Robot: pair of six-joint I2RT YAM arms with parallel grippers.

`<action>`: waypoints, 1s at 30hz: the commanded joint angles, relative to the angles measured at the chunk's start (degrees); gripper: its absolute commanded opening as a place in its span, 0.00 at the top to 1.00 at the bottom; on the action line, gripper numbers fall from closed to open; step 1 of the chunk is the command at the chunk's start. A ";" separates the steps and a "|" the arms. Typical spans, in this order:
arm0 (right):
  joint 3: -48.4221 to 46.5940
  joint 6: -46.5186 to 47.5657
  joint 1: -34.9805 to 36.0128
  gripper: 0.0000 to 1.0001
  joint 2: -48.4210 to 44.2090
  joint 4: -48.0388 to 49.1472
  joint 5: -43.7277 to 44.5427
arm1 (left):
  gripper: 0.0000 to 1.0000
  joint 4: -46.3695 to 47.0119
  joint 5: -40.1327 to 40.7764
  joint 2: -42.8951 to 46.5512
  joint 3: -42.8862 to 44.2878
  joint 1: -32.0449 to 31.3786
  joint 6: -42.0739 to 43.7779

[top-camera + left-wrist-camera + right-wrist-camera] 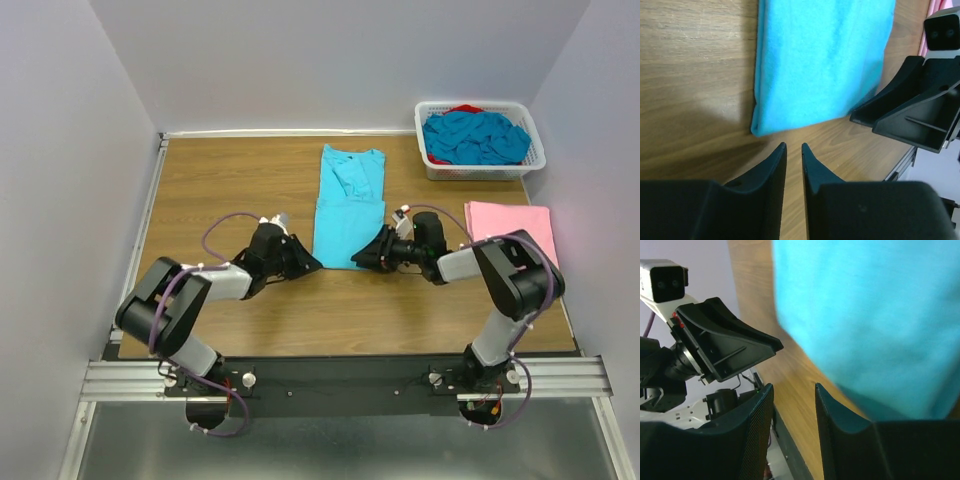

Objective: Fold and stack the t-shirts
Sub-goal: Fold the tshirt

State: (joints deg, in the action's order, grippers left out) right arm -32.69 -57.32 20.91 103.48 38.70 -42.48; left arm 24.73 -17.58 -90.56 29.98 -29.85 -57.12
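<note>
A turquoise t-shirt (347, 205), folded into a long strip, lies flat in the middle of the table. Its near hem shows in both wrist views (820, 60) (880, 315). My left gripper (312, 265) (793, 146) sits low just in front of the hem's left corner, its jaws a narrow slit apart with only wood between them. My right gripper (362, 260) (794, 387) faces it at the hem's right corner, open and empty, the cloth beside its right finger. A folded pink t-shirt (510, 228) lies to the right. More turquoise t-shirts (475, 135) are heaped in a basket.
The white lattice basket (530, 160) stands at the back right, with something red under the heap. Each gripper sees the other close by across the hem: the right gripper (910, 115) and the left gripper (725, 345). Grey walls close in three sides.
</note>
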 commanded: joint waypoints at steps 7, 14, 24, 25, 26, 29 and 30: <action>-12.22 20.58 0.19 0.53 -17.59 -47.73 28.39 | 0.44 -21.89 16.25 12.60 10.00 -0.39 11.23; -15.12 22.16 3.61 0.53 -19.20 -58.55 45.19 | 0.23 -37.02 27.24 11.99 19.23 -4.78 18.10; -19.43 22.25 8.62 0.53 -11.82 -61.20 50.04 | 0.23 -39.41 29.54 8.74 22.14 -7.68 18.98; -19.61 22.34 8.89 0.53 -11.29 -61.20 49.86 | 0.23 -39.41 29.54 8.65 22.23 -7.77 18.98; -19.87 22.43 9.06 0.53 -10.94 -61.20 49.95 | 0.23 -39.41 29.62 8.48 22.40 -7.95 18.89; -20.49 22.51 10.12 0.53 -9.88 -61.46 50.21 | 0.23 -39.41 29.62 7.51 22.76 -8.21 19.24; -20.75 22.52 10.38 0.53 -9.70 -61.46 50.39 | 0.23 -39.50 30.15 7.16 23.02 -8.56 19.24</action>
State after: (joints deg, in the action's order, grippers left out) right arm -51.51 -35.44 30.09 92.77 -20.73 4.86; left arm -13.50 9.69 -82.35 51.16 -37.56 -38.81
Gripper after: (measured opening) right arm 0.471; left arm 0.773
